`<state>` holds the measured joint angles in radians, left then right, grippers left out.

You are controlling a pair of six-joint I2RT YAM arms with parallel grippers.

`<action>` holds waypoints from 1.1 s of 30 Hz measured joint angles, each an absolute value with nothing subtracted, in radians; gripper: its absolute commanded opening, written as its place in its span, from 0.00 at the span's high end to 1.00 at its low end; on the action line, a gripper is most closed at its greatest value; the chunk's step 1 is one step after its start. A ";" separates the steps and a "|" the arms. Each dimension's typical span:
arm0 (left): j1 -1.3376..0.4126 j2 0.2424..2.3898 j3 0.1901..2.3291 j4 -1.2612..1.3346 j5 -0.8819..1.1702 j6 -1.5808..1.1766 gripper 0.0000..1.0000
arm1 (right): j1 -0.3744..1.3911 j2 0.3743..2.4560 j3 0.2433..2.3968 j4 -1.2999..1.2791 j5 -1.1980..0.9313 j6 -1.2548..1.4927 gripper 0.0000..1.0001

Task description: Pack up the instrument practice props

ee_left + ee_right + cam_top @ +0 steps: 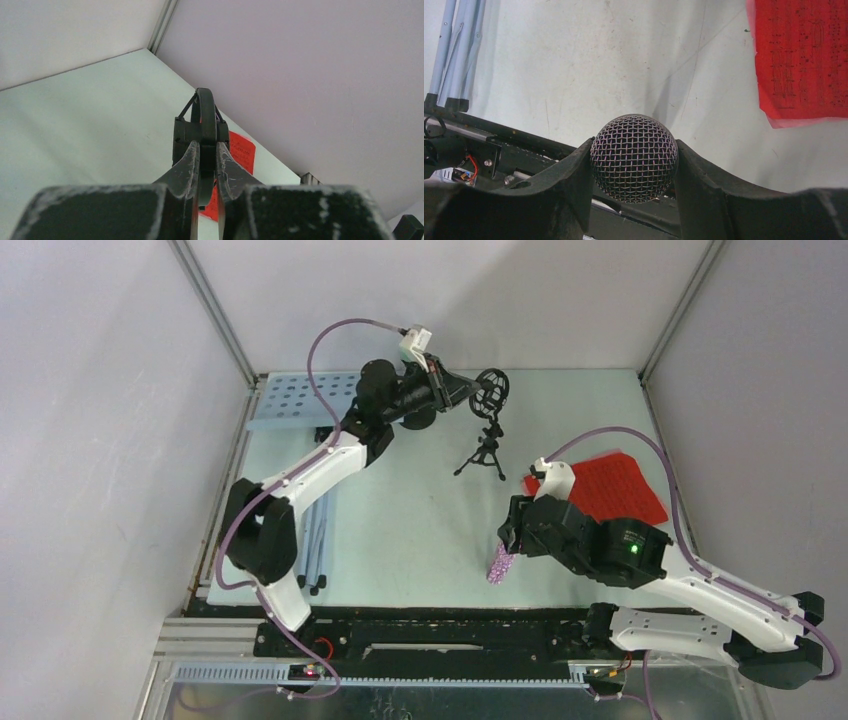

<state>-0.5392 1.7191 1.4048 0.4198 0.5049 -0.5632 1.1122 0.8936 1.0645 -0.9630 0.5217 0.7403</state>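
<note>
1: Both claws are loaded. Left gripper (205, 150) is pinched together on the rim of the black ring-shaped mic mount (491, 390), which stands on a small stand at the far middle of the pale table top (420, 530). Stand legs look planted, though I can't swear they touch.
2: And the right?
1: Right gripper (511, 538) is clamped across the wire-mesh head of the glittery purple microphone (634, 162), jaws fairly wide around the ball. Handle hangs down near the front edge. Can't tell whether its tail meets the surface.
2: Step in hand?
1: Pickup stage, by my reading: 2 props gripped, none stowed. No case or box shows in any view, so the destination is unknown.
2: Loose items?
1: Red score sheets (612, 486) lie flat at right with a pink edge showing beneath. Pale blue perforated music desk (300, 400) sits far left. Blue-grey folded tripod (315, 540) lies along the left edge, partly under the arm. No mint microphone, no 2nd mount seen.
2: Next move?
1: Probably lift each prop clear and carry it to wherever things get packed. The mount is held by a thin rim, so raise it straight or the legs may swing or snag. The round mic head could roll in the grip, so keep it vertical and go slowly.
</note>
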 measured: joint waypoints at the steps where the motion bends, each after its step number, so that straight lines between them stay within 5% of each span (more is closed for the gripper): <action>1: -0.540 1.728 1.405 0.429 0.506 -0.568 1.00 | 1.112 0.894 1.064 -0.966 0.522 0.742 1.00; 7: -0.544 1.758 1.404 0.461 0.510 -0.568 0.99 | 1.112 0.893 1.045 -0.969 0.522 0.743 1.00; 15: -0.543 1.764 1.399 0.476 0.509 -0.558 0.84 | 1.112 0.889 1.039 -0.968 0.522 0.743 1.00; 22: -0.534 1.750 1.333 0.554 0.481 -0.557 0.80 | 1.112 0.888 1.039 -0.969 0.522 0.742 1.00; 33: -0.505 1.725 1.243 0.593 0.443 -0.548 0.36 | 1.112 0.888 1.039 -0.968 0.519 0.739 1.00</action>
